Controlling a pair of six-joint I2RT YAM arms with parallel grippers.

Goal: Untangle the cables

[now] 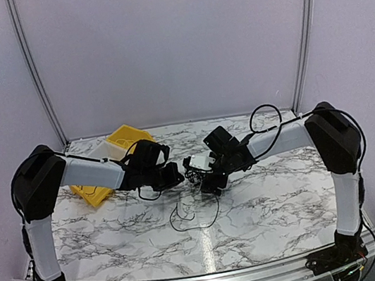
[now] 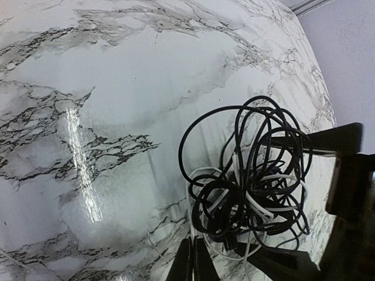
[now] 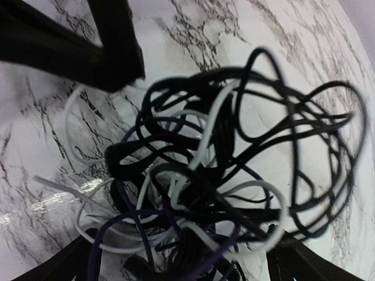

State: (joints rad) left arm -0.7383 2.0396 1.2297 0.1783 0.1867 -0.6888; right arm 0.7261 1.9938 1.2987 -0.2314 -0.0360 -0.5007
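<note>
Black and white cables (image 2: 228, 202) clumped on marble table (image 1: 269, 206).

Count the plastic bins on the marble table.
3: two yellow plastic bins at the far left and a white plastic bin between them. The white left arm hides more; the yellow edge beneath it is the second yellow bin.

White arms (image 1: 92, 171), black joints (image 1: 37, 180), looping black wires (image 1: 262, 113)
</note>
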